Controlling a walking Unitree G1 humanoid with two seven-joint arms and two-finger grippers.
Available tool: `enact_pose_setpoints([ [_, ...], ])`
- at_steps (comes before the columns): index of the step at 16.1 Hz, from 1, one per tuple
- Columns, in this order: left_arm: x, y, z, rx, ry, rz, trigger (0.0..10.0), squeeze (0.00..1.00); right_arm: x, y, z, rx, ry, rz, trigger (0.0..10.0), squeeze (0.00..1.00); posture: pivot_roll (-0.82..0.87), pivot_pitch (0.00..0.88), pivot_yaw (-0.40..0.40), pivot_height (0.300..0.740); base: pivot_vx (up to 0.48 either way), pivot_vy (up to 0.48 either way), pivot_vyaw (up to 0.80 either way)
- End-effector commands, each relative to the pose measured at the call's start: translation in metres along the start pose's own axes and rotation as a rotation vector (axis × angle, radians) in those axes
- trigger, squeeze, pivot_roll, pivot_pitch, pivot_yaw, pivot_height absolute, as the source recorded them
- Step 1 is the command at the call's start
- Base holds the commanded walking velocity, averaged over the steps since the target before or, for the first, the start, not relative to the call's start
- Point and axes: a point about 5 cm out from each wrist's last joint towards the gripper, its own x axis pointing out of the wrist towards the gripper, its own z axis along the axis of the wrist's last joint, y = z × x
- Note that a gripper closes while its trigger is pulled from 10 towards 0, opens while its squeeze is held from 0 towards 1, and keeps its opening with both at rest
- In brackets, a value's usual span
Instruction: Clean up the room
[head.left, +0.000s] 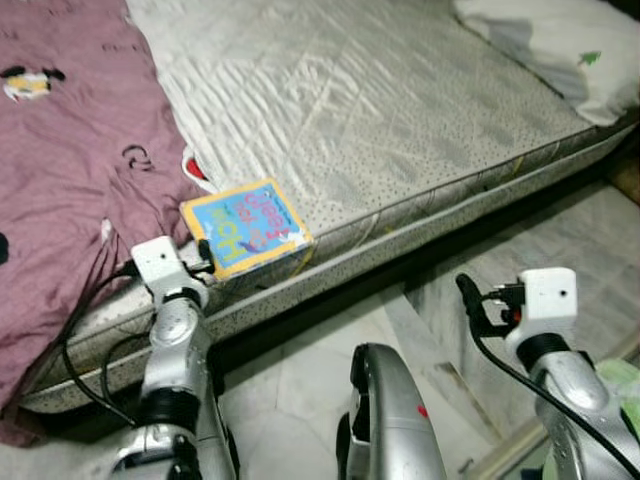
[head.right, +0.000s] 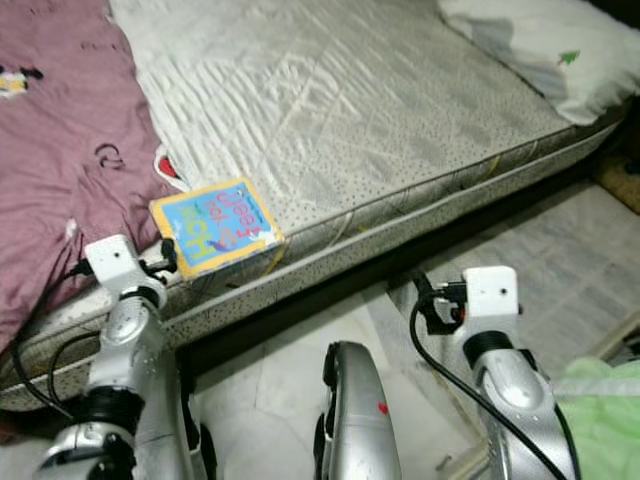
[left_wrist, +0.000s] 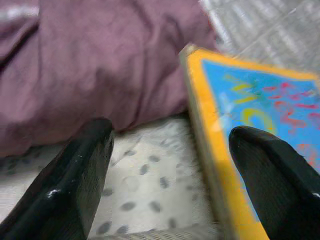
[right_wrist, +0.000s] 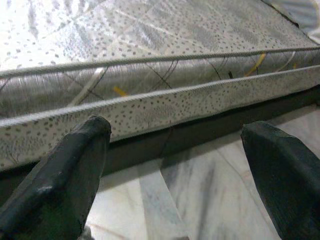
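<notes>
A blue children's book with a yellow border (head.left: 246, 226) lies at the near edge of the mattress (head.left: 380, 110), beside a maroon blanket (head.left: 70, 150). My left gripper (head.left: 204, 256) is open at the book's near left corner; in the left wrist view the book (left_wrist: 260, 125) lies close to one fingertip (left_wrist: 272, 180), with the bare mattress edge in the gap. My right gripper (head.left: 470, 300) is open over the floor, facing the mattress side (right_wrist: 150, 105), with nothing between its fingers.
A white pillow (head.left: 560, 45) lies at the mattress's far right corner. A red and white item (head.left: 194, 168) peeks from under the blanket edge. Marble floor (head.left: 300, 380) runs along the bed. Something light green (head.right: 600, 410) sits at the lower right.
</notes>
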Motion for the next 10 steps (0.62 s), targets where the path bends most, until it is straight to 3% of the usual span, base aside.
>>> enact_pose_setpoints([
  [1, 0.001, 0.000, -0.006, -0.007, 0.035, 0.003, 10.0, 0.00, -0.007, -0.012, 0.001, -0.034, 0.018, -0.028, 10.0, 0.00, -0.24, 0.215, -0.114, 0.548, 0.000, 0.000, 0.00],
  [5, 0.008, -0.002, -0.013, -0.053, 0.106, -0.022, 10.0, 0.00, -0.008, -0.014, 0.003, -0.041, 0.025, -0.039, 10.0, 0.00, -0.25, 0.223, -0.110, 0.548, 0.000, 0.000, 0.00],
  [10, 0.017, -0.020, -0.009, -0.073, 0.126, -0.133, 10.0, 0.00, -0.007, -0.013, 0.003, -0.037, 0.024, -0.052, 10.0, 0.00, -0.24, 0.210, -0.094, 0.548, 0.000, 0.000, 0.00],
])
